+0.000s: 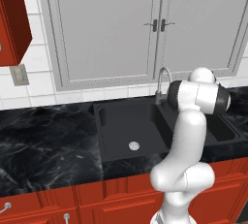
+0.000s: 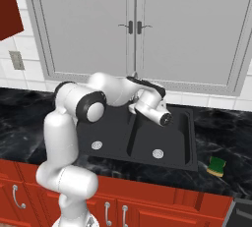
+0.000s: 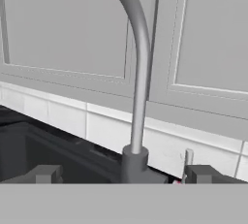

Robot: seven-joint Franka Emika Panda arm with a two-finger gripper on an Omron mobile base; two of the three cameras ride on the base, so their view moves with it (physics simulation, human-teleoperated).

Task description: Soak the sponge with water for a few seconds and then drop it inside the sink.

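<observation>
Pincer [image 3: 121, 174] wide open, empty, at faucet [image 3: 138, 72] base over sink [image 2: 184, 145]. Sponge [image 2: 216, 166] lies on surface [image 2: 231, 137], right of sink, well apart. Risk: fingertips knock faucet handle askew; no water visible.

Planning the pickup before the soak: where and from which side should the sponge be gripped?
The sponge lies flat on the countertop right of the sink, green scrub layer up. Coming straight down from above, with the open fingers closing across its two shorter-spaced sides, looks best: its low, flat pose leaves little side to grab otherwise.
</observation>
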